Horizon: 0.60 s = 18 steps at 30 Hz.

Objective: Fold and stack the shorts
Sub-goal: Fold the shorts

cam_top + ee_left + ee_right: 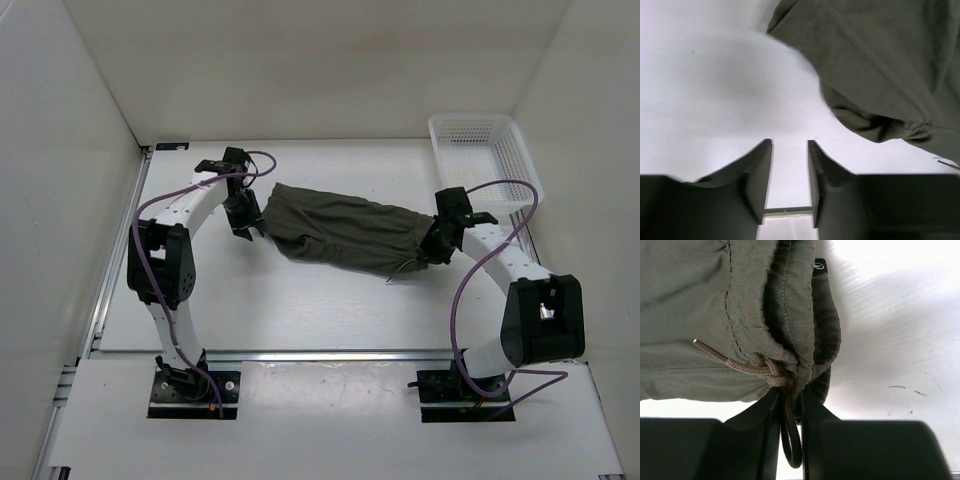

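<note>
My right gripper (pixel 789 392) is working nearest to me, on the near side of the basket (pixel 470 119) and slightly to its left. Its fingers (pixel 812 412) are pressing almost together and pinching the bunched waistband end of the shorts (pixel 345 232). A dark loop of cord is running down through the narrow slit between them. The tan drawstring (pixel 747 367) is knotted just above my fingertips, and its stiff tip is pointing away across the green cloth.

From that pinch, the shorts are lying on the table (pixel 300 310) in a long, rumpled band. They are stretching away to the left of the basket, apart from it, with their far end slightly farther from me than the pinched end.

At that far end, well to the left of the basket, my left gripper (pixel 790 145) is hovering low over the table. Its fingers (pixel 757 167) are standing spread, with only white tabletop showing in the gap. In my left wrist view the hem of the shorts is lying just beyond the fingertips, near but not between them.

Farthest off, the white mesh basket is sitting in the back right corner of the table.
</note>
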Tool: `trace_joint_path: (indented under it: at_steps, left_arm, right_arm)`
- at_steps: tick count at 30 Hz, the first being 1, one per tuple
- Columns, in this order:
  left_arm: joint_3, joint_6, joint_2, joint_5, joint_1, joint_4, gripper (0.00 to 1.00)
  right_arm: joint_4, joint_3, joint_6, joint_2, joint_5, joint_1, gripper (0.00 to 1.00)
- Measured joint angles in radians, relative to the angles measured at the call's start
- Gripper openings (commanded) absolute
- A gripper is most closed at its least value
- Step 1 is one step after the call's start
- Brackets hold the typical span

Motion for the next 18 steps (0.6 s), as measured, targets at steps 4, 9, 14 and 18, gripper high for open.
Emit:
trace_joint_path:
  at_steps: [4, 9, 14, 18]
  left_arm:
    - [-0.084, -0.016, -0.042, -0.001, -0.006, 0.024, 0.11]
    - [-0.133, 0.009, -0.029, 0.026, -0.034, 0.043, 0.53]
    - [-0.075, 0.007, 0.055, 0.061, -0.105, 0.071, 0.79]
    - [-0.012, 0.002, 0.166, 0.08, -0.136, 0.097, 0.65]
  right_arm:
    - [-0.009, -0.01, -0.002, -0.01, 0.008, 0.0, 0.36]
    - [-0.023, -0.01, -0.009, -0.031, 0.025, 0.0, 0.44]
    - [-0.026, -0.01, -0.013, -0.034, 0.03, 0.0, 0.51]
    - [-0.024, -0.01, -0.015, -0.034, 0.027, 0.0, 0.6]
